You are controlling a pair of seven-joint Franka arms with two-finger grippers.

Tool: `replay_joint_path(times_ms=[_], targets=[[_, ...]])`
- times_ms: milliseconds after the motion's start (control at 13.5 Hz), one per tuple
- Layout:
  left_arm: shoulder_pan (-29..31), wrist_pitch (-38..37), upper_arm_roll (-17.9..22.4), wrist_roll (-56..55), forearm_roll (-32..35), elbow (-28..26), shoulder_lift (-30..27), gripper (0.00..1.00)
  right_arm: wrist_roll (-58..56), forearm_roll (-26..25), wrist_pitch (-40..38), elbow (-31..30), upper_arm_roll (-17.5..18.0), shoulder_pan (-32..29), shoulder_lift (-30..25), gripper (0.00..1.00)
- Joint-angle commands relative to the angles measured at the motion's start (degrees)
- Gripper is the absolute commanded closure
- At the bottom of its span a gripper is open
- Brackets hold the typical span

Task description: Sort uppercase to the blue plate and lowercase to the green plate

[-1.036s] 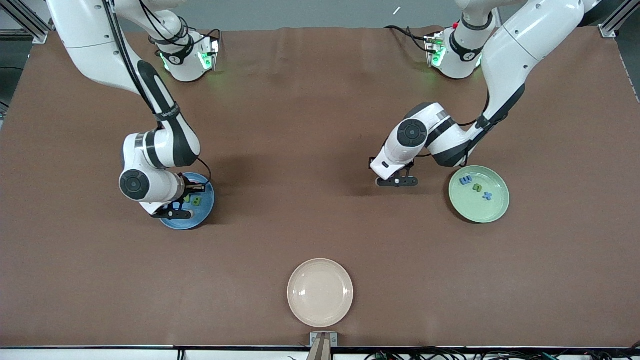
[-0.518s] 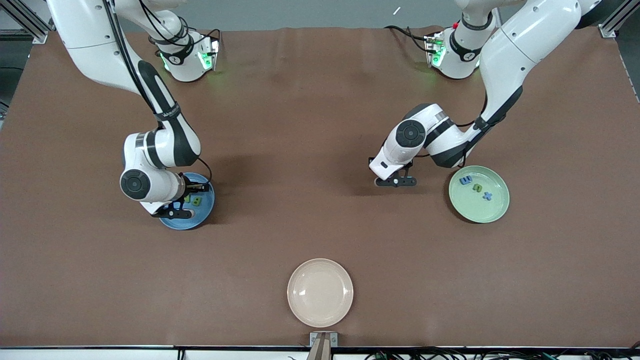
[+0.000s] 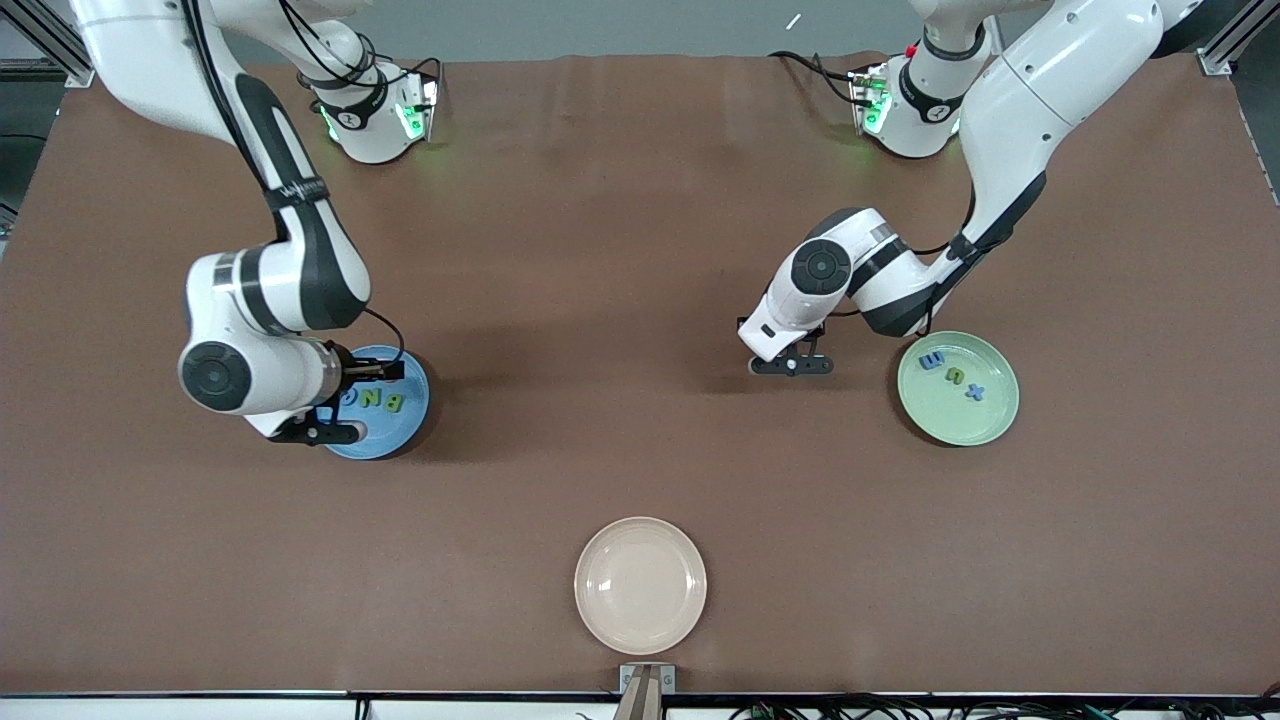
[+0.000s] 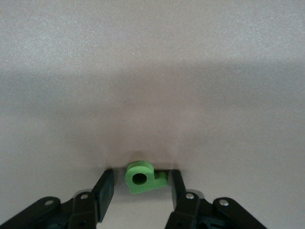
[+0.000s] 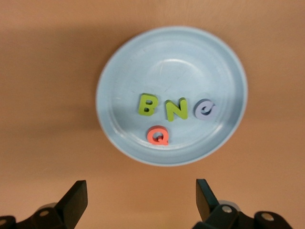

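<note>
a: near to far, we see the cream plate (image 3: 640, 585) unchanged; the right gripper (image 3: 318, 432) has lifted off the blue plate (image 3: 400, 425), jaws wide apart, leaving b (image 5: 147, 104), n (image 5: 176, 109), g (image 5: 206, 110), q (image 5: 157, 135) in it.

b: we see the left gripper (image 3: 791, 365) still low on the table beside the green plate (image 3: 990, 420), fingers (image 4: 106, 187) narrowed around the green p (image 4: 143, 177), not yet clamped.

The brown table (image 3: 620, 300) carries a blue plate (image 3: 405, 420), green plate (image 3: 985, 415), cream plate (image 3: 640, 585) and green p (image 4: 143, 177).

Robotics lab: two bench-mounted arms, brown mat-covered table (image 3: 620, 250), aluminium framing (cables along edge).
</note>
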Motion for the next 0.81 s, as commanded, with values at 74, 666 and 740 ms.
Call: replay_joint_path(times_ms=[74, 666, 740], targets=[[-0.71, 0.90, 0.74, -1.05, 1.73, 0.66, 0.77, 0.48, -0.38, -6.36, -4.02, 3.23, -0.21, -1.20, -5.91, 0.00], [-0.71, 0.99, 0.74, -0.97, 2.60, 0.74, 1.03, 0.71, -6.25, -6.91, -12.10, 9.90, -0.21, -9.45, -12.17, 0.00], [-0.71, 0.99, 0.74, -0.97, 2.87, 0.74, 0.94, 0.75, -6.62, -6.91, -13.68, 10.96, -0.21, -10.51, -12.17, 0.00]])
